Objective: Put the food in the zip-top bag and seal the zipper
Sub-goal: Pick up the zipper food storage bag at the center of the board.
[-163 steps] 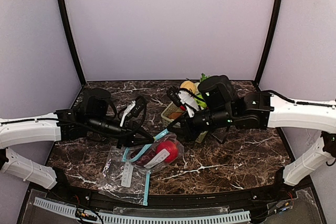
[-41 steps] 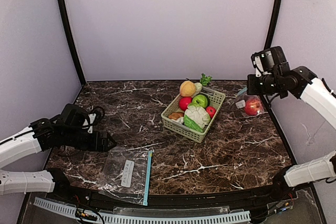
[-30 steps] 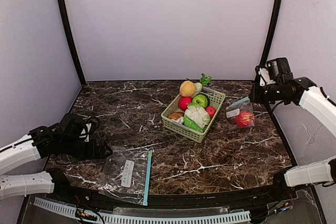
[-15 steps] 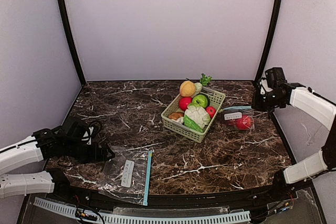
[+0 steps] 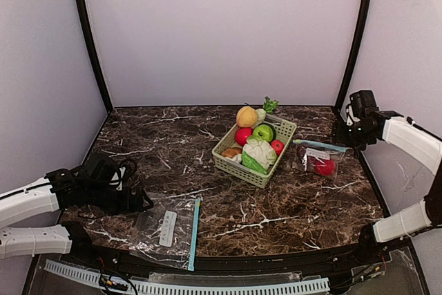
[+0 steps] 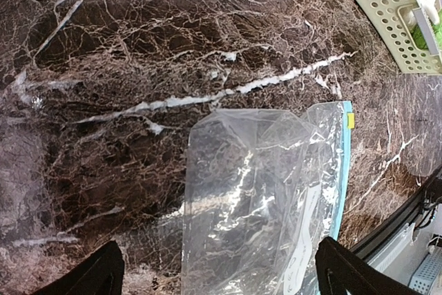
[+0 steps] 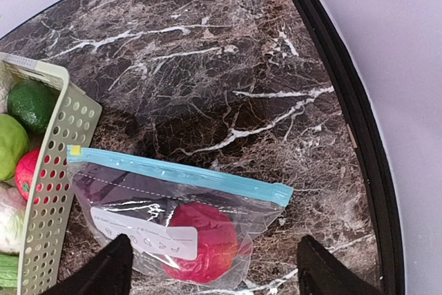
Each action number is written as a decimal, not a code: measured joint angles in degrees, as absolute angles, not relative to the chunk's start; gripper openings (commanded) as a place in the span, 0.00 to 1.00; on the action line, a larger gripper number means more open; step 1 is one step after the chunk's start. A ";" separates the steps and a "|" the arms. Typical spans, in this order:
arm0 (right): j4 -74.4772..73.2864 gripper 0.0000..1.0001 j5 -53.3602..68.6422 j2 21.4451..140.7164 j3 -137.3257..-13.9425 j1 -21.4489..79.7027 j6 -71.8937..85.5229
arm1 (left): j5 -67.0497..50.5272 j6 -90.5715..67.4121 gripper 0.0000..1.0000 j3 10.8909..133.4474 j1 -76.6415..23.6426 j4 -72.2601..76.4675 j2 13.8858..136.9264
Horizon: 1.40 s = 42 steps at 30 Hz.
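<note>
Fingers (image 7: 114, 267) of the right gripper (image 7: 213, 271) have just released: a second ago they were clenched on the clear zip-top bag with the blue zipper strip (image 7: 173, 205), held above the table; now they stand wide apart and clear of it, and the bag lies flat on the dark marble table (image 5: 207, 136), just right of the pale green lattice basket (image 5: 238, 164), with one round red toy fruit (image 7: 200, 243) inside. Judged from this, one bag is packed and set aside. The left gripper (image 6: 221, 278), also spread wide and grasping nothing, hovers over a second, empty clear zip-top bag (image 6: 255, 191) at the near left, which is the likely next item. Remaining food, including the white cauliflower with green leaves (image 5: 259, 153) and the green apple (image 5: 262, 131), sits in the basket. Whether the blue zipper is pressed shut along its full length cannot be confirmed. Label print is illegible, lower basket contents are hidden, and the empty bag's near end is cut off in the left wrist view.
</note>
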State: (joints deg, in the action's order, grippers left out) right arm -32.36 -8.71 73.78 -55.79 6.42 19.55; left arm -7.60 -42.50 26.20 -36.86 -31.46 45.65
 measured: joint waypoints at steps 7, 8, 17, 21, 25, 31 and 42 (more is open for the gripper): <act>-32.51 0.90 -4.45 65.69 -55.92 6.42 18.44 | -7.62 -42.44 0.95 26.20 -36.86 -31.40 46.39; -32.47 0.90 -2.74 64.34 -55.94 6.42 18.24 | -7.62 -42.44 0.92 26.20 -36.86 -31.40 46.44; -31.55 0.88 10.90 59.48 -55.90 7.20 16.56 | -8.29 -42.61 0.57 25.52 -36.86 -29.56 47.94; -31.62 0.88 12.80 60.07 -55.81 8.34 16.38 | -10.00 -43.11 0.33 24.12 -36.86 -27.29 47.94; -31.62 0.87 13.54 60.51 -55.83 11.18 16.78 | -11.40 -43.66 0.14 23.14 -36.86 -24.91 47.94; -31.73 0.87 14.50 62.57 -56.16 17.74 18.98 | -13.85 -44.14 0.01 22.26 -36.86 -20.67 47.90; -26.04 0.86 19.33 60.90 -55.92 31.07 28.32 | -21.71 -42.68 0.01 23.16 -36.86 -5.15 42.68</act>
